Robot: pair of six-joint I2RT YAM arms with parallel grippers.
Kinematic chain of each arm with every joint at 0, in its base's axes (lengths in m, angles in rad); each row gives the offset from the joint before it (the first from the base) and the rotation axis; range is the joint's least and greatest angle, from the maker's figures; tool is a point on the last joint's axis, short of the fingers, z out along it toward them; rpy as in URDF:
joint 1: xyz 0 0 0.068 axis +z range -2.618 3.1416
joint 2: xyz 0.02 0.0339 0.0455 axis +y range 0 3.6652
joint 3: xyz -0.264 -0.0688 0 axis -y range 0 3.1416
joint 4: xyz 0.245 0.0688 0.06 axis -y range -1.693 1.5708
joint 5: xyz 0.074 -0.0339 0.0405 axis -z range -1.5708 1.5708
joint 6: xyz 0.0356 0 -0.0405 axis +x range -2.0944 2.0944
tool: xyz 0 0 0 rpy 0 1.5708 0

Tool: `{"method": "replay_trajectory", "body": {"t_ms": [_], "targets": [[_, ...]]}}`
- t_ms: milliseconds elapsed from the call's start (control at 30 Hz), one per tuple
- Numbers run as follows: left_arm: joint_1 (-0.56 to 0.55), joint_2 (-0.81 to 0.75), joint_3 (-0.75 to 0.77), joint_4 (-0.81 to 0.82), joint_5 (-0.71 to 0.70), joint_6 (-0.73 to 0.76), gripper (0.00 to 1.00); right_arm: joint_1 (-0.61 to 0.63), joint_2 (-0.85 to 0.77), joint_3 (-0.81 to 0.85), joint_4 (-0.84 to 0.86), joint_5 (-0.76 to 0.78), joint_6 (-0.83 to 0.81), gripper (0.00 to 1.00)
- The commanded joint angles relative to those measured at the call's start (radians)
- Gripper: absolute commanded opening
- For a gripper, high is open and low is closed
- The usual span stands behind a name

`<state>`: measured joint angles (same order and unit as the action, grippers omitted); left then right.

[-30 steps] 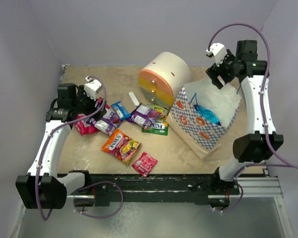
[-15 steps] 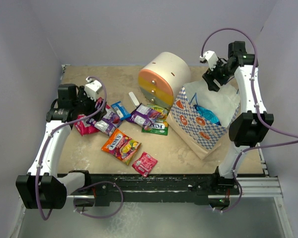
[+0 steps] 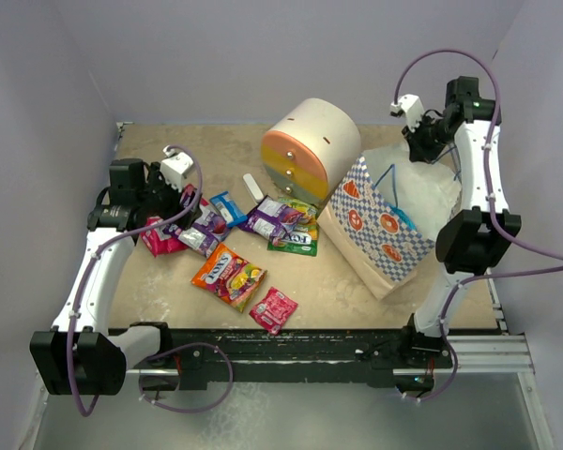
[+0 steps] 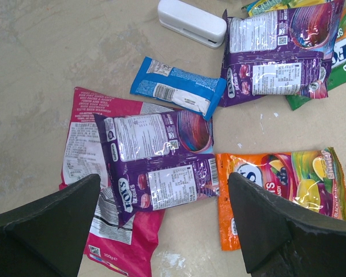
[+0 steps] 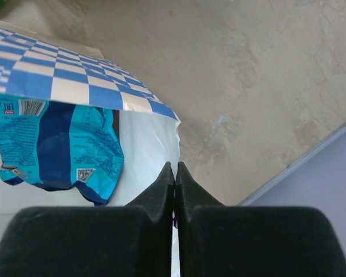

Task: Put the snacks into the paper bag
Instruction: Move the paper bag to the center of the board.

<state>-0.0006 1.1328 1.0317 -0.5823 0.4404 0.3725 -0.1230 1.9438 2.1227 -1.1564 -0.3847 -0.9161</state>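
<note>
I observed the left gripper point(image 4: 164, 184) hanging high, jaws wide, empty. The right arm stood extended far back, right gripper point(image 5: 174, 168) clamped on the paper bag point(image 5: 81, 72) rim.

Showing thin, crinkled plastic film with a glossy sheen on the purple packet point(image 4: 161, 167), the pink packet point(image 4: 81, 144) and the orange packet point(image 4: 282, 184). Showing the same shiny, wrinkled film on the blue packet point(image 5: 57, 144). Looking matt on the paper bag point(image 5: 63, 72), printed outside, plain white within. Appearing as smooth, hard plastic on the white stick point(image 4: 191, 22). Looking mottled, matt and slightly rough across the table point(image 4: 46, 52). Showing a smooth satin finish on the cream drawer unit point(image 3: 314, 131).
</note>
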Motion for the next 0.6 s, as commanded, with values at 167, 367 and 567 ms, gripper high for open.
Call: {"method": "replay_trajectory", "body": {"t_ms": [167,367,567], "targets": [[0.002,-0.011,-0.004,0.049,0.042,0.019,0.95,-0.119,-0.060,0.028,0.074,0.139,0.155,0.00],[0.002,-0.004,-0.001,0.050,0.027,0.028,0.95,-0.132,0.013,0.101,0.105,0.202,0.354,0.00],[0.001,-0.001,0.000,0.047,0.009,0.034,0.95,-0.132,-0.020,0.072,0.168,0.236,0.474,0.00]]}}
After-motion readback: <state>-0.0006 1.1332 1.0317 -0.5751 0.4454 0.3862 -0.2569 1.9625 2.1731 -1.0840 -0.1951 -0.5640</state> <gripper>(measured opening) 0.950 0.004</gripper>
